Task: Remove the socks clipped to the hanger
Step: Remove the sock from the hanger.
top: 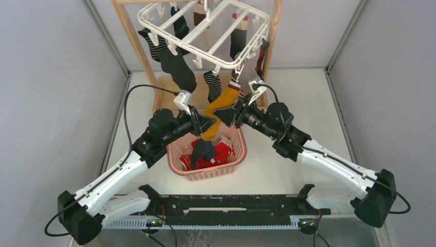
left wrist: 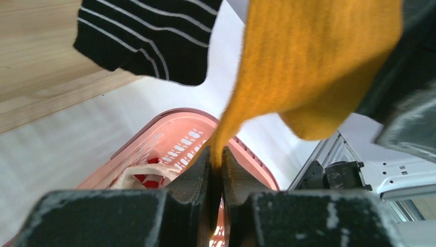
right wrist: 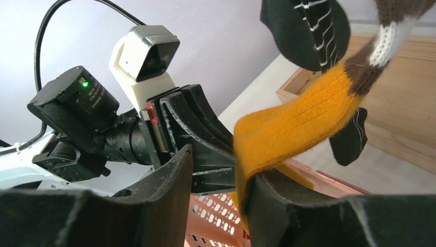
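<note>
The white hanger [top: 205, 25] hangs at the top with several socks clipped to it, among them a black one [top: 177, 67] and a striped black-white one [top: 212, 85]. A mustard yellow sock [top: 222, 103] with a brown-and-white cuff [right wrist: 380, 41] dangles from its front edge. My left gripper [top: 207, 123] is shut on the lower part of this yellow sock [left wrist: 308, 62], the fabric pinched between its jaws [left wrist: 217, 167]. My right gripper [top: 232, 114] stands open beside it [right wrist: 218, 177]. The yellow sock [right wrist: 293, 128] drapes against that gripper's right finger [right wrist: 288, 206].
A pink basket [top: 177, 167] sits under the grippers, holding red patterned socks [top: 218, 154] and a black sock [top: 201, 150]. The wooden stand [top: 134, 41] and its base [top: 165, 87] rise behind. Grey walls close both sides. The left wrist camera [right wrist: 146, 56] is near my right fingers.
</note>
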`<state>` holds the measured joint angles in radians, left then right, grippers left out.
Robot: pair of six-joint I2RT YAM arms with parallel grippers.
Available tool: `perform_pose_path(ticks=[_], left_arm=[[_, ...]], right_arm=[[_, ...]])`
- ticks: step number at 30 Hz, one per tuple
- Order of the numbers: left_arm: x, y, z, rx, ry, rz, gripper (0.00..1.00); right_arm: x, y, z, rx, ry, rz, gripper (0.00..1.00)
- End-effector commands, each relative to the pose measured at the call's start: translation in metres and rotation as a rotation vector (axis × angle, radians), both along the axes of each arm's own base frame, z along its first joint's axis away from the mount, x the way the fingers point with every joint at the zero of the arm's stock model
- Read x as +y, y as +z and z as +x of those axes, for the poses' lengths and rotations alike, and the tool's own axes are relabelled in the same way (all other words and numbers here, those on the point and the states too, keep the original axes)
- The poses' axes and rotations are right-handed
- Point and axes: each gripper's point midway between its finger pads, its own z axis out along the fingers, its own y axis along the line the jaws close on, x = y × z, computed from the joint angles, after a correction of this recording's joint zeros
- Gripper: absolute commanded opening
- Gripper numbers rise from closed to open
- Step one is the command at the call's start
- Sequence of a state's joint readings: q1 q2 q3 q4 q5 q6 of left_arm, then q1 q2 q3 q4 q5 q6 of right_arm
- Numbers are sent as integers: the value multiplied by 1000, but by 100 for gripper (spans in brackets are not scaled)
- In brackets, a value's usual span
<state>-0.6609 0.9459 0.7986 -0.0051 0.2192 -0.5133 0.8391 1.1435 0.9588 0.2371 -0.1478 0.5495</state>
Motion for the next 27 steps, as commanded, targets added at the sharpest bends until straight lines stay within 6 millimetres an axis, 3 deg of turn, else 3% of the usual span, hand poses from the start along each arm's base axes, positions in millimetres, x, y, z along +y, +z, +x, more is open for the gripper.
perform_pose_path(ticks=[1,11,13,17,27], left_arm=[[-2,36,15,-87,37,-16,14],[-2,35,31,-66,82,49,14],[-2,36,34,-67,91,54,14],[-1,39,36,-65,105,61,14],[5,51,36,-81,126,70,14]], right_arm=[[-28,36,2,-66,-93,18,49],[-89,40,20,-68,-323,-30,61],[-101,33,23,-46,-364,-59,64],[-125,31,30,-20,-454,-64,81],[-161,28,41,21,-582,-73,83]])
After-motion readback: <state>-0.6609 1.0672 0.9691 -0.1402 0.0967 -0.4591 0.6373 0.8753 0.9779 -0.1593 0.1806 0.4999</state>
